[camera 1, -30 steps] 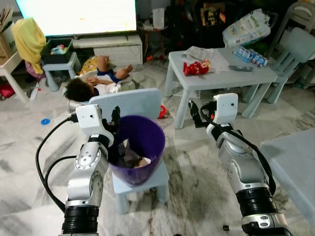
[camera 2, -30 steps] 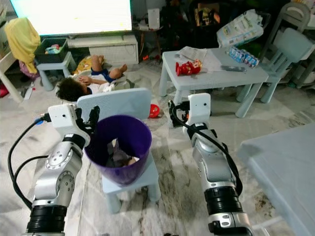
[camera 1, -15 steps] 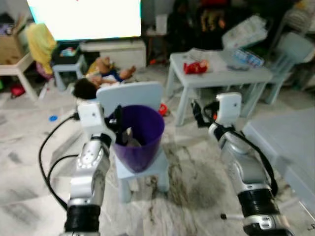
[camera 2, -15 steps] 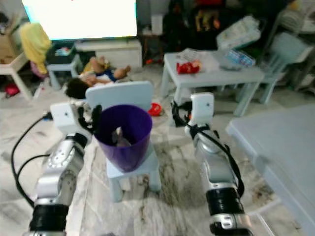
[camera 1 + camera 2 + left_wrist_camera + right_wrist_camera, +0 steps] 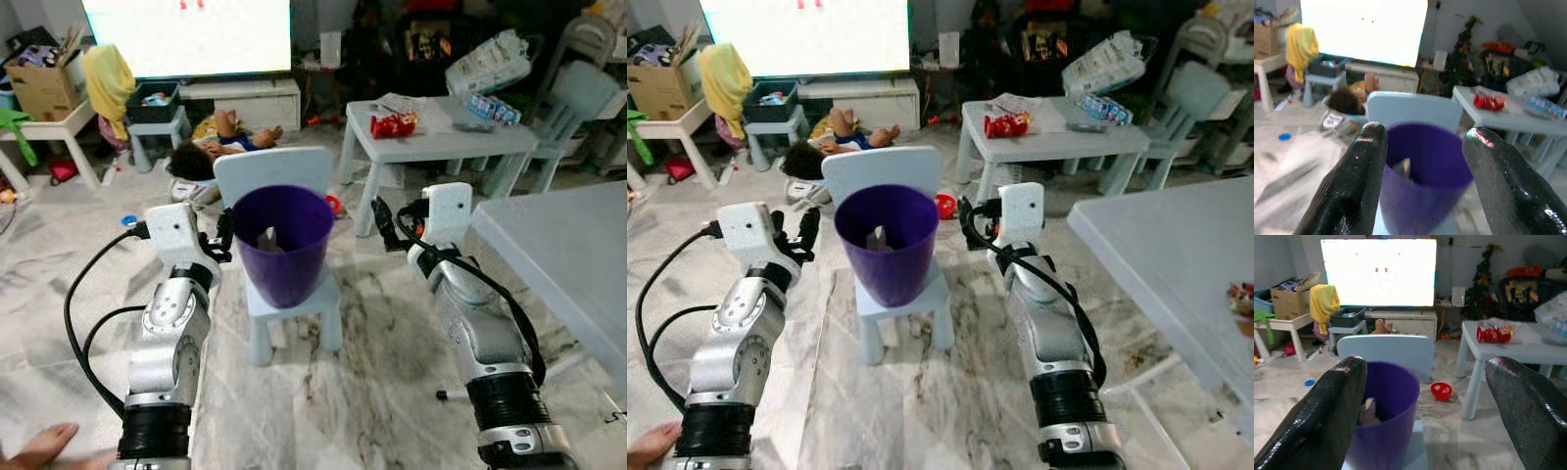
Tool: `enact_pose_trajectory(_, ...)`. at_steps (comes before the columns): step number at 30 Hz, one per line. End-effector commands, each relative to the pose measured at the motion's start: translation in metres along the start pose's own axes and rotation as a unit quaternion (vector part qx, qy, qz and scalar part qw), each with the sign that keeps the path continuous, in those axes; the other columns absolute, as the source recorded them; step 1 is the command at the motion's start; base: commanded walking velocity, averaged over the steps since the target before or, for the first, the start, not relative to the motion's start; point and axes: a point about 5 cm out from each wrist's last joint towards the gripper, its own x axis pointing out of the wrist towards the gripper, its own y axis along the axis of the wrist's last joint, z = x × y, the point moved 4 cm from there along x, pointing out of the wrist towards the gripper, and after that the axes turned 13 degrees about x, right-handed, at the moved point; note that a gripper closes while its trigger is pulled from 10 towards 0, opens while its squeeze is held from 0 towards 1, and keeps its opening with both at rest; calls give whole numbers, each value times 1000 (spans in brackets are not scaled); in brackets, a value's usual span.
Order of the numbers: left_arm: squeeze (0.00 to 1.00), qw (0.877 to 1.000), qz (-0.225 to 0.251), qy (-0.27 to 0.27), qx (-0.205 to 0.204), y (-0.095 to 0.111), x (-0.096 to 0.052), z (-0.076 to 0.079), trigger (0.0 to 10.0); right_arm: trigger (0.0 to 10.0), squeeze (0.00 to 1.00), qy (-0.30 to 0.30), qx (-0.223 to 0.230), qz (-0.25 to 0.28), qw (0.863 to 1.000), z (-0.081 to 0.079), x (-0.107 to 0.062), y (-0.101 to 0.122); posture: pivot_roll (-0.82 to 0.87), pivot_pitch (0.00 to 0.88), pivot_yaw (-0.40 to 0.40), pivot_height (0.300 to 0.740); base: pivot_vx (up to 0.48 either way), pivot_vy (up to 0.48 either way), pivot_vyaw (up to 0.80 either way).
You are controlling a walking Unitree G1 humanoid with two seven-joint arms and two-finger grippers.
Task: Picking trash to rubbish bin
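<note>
A purple rubbish bin (image 5: 284,240) stands on the seat of a small pale-blue chair (image 5: 274,171). Some paper scraps (image 5: 269,238) lie inside it. My left gripper (image 5: 223,238) is raised beside the bin's left rim, open and holding nothing; in the left wrist view its fingers (image 5: 1364,161) frame the bin (image 5: 1425,171). My right gripper (image 5: 384,221) hovers to the right of the bin, a little apart from it, open and empty. A red snack packet (image 5: 394,123) lies on the small pale table (image 5: 490,147) behind.
A person lies on the floor (image 5: 220,147) behind the chair, before the bright TV (image 5: 186,34). A red bowl (image 5: 945,205) sits on the floor by the table. A large grey tabletop (image 5: 568,264) is at my right. A person's foot (image 5: 39,446) shows at lower left.
The camera has pulled back and tilted up, so the bin now shows from the side. Both arms keep their places either side of the bin.
</note>
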Motion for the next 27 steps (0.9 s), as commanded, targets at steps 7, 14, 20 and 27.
enact_pose_trajectory(7,0,1000,7,-11,7,5,3,3,10000,10000,0,-5,7,12,1000,1,1,6,21,0,-27,740,-269,0,0)
enact_pose_trajectory(14,0,1000,11,-5,5,7,4,1,10000,10000,0,2,10,20,1000,-3,3,9,20,0,-26,740,-153,0,0)
enact_pose_trajectory(20,0,1000,17,-4,2,9,5,1,10000,10000,0,-1,12,21,1000,0,2,9,14,0,-23,740,0,0,0)
enact_pose_trajectory(27,0,1000,19,-5,3,9,6,2,10000,10000,0,-3,14,17,1000,0,3,8,13,0,-22,740,0,0,-444)
